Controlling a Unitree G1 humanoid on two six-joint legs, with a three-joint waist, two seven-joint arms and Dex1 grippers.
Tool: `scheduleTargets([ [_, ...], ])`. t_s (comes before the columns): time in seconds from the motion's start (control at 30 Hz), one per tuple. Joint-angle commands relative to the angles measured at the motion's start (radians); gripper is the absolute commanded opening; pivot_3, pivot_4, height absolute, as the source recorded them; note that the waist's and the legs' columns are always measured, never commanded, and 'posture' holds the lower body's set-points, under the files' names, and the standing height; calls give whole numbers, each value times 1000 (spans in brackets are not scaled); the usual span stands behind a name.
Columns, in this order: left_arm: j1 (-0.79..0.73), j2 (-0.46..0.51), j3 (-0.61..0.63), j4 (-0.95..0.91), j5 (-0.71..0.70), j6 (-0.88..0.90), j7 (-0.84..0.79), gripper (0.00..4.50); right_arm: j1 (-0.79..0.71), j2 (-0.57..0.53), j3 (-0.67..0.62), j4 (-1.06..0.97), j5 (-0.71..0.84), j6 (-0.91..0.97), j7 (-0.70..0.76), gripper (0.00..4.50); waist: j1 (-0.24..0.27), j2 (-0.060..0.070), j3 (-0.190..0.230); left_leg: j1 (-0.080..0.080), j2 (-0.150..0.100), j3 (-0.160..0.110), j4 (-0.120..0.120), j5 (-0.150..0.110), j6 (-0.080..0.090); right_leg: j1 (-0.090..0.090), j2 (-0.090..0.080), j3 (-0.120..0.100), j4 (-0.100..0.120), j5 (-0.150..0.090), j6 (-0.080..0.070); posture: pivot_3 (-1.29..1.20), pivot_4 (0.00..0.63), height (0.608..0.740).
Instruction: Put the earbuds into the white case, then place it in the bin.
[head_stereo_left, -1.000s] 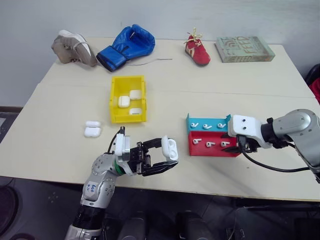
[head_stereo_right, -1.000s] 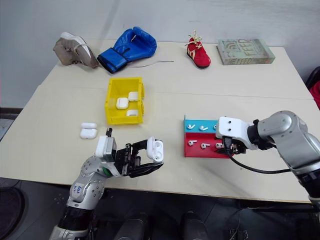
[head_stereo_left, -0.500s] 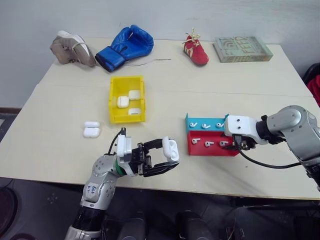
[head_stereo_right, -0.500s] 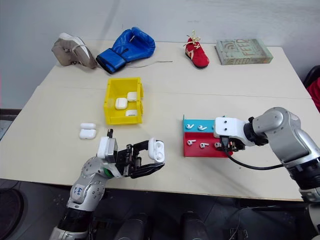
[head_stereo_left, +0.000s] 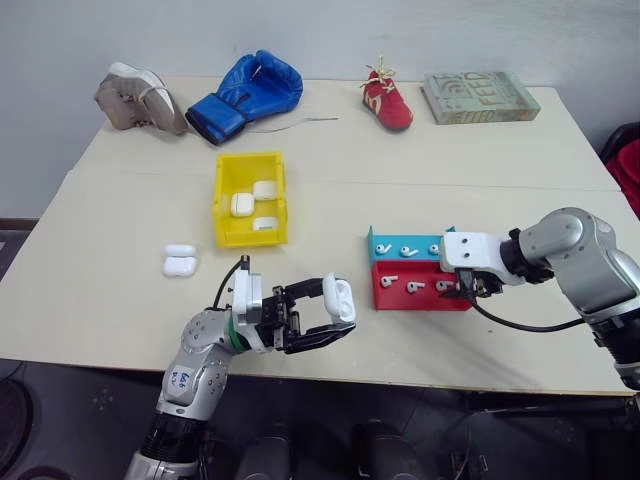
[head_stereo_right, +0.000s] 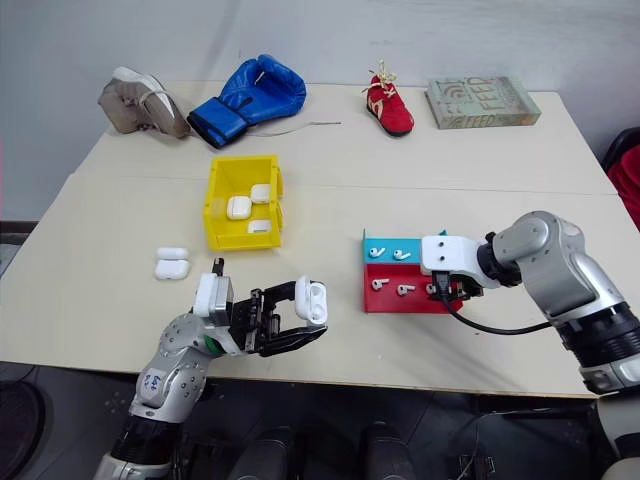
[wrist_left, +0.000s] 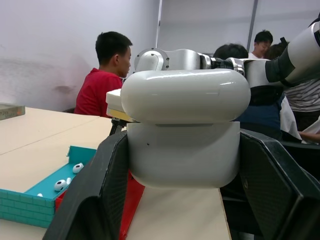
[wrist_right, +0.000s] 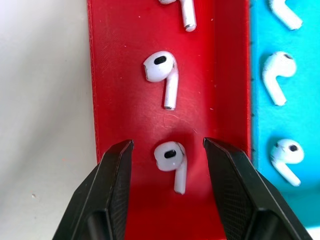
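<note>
Change since earlier: my right tool (wrist_right: 167, 187) has advanced slightly over the red tray (head_stereo_left: 395, 297); left arm unchanged.
Left tool (head_stereo_left: 335, 318): clamped on the white case (head_stereo_left: 341, 298), lid raised, held above the bench (head_stereo_left: 480, 180) edge, presumably to receive earbuds.
Right tool: fingers apart, straddling one earbud (wrist_right: 171, 161), not yet touching.
Bin (head_stereo_left: 226, 222): well apart, holding three look-alike cases.

Silver arms, white wrists, black claw (head_stereo_left: 330, 318), cables
</note>
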Motion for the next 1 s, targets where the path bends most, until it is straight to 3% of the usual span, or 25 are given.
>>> scheduleTargets([
  [0.03,-1,4,6,-44,-18,-7,1,2798,-28,4,-4,8,-19,-21,12,2262,0,0,0,0,0,0,0,0,0,0,0,0,0,0,0,0,150,740],
  [0.43,4,6,7,-51,-12,-12,10,2798,-31,12,3,39,-41,-33,38,2262,0,0,0,0,0,0,0,0,0,0,0,0,0,0,0,0,150,740],
  [0.57,6,8,6,-53,-12,-13,11,2798,-30,15,-1,44,-41,-32,39,964,0,0,0,0,0,0,0,0,0,0,0,0,0,0,0,0,150,740],
  [1.0,18,14,5,-68,-12,-8,15,2798,-34,16,4,69,-51,-54,38,964,0,0,0,0,0,0,0,0,0,0,0,0,1,0,0,0,150,740],
])
